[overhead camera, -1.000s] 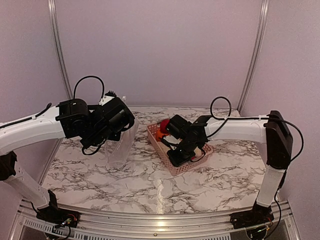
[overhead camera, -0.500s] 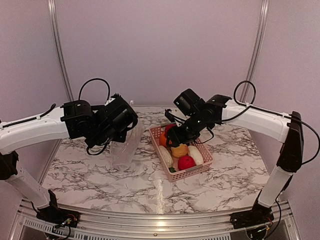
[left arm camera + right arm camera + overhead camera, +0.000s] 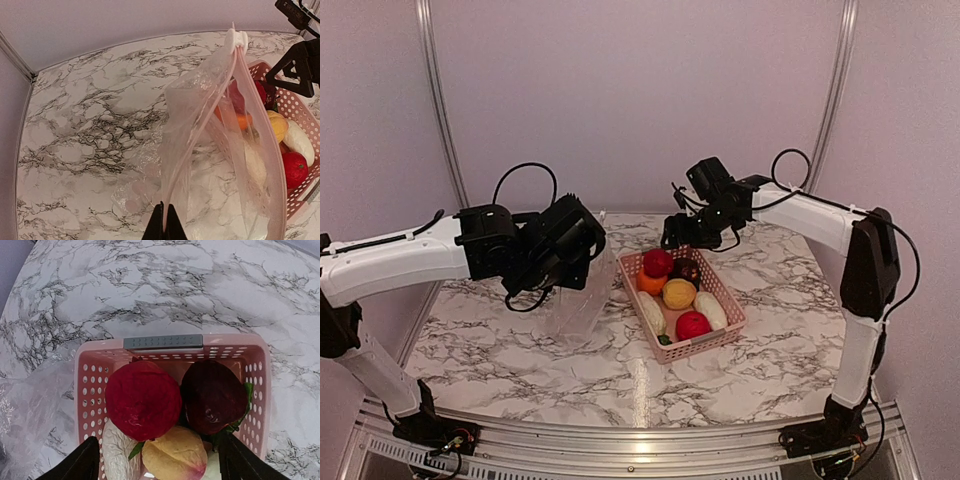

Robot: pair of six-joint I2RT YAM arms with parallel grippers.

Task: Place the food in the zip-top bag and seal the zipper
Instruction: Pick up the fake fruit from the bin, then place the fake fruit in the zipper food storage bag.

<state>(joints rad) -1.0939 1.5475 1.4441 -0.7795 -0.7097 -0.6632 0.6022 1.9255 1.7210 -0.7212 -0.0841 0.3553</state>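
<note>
right gripper point(image 3: 159, 439) spread wide and empty, fingers pointing down over the far end of the pink slatted basket point(image 3: 170, 360). directly beneath it sit a red ball point(image 3: 142, 400) and a dark purple ball point(image 3: 215, 397), side by side and touching. further along the basket are a yellow fruit point(image 3: 175, 460), an orange one point(image 3: 651, 283), a second red ball point(image 3: 692, 324) and pale whitish elongated pieces point(image 3: 652, 312). all the food is in the basket; none seen in the bag.

left gripper point(image 3: 162, 227) pinched tight on one lip of the zip-top bag point(image 3: 200, 100). the bag is held up, its crinkled bottom resting on the marble table point(image 3: 75, 125) just beside the basket's left wall. the zipper point(image 3: 199, 137) shows as a thin pinkish line running to a white slider point(image 3: 235, 39). the mouth is wide open; which way it faces i cannot tell.

judgement: the step in hand is the first pick, and the red ball is the likely target.
- centre on the ball and straddle its widest part.
- one finger must slip between ball and basket wall, the other into the tight seam against the purple ball.
- close gently, since a round ball may squirt out.
- lift clear of the rim before crossing.
- the mouth looks wide enough for a ball, so enter between its lips.
</note>
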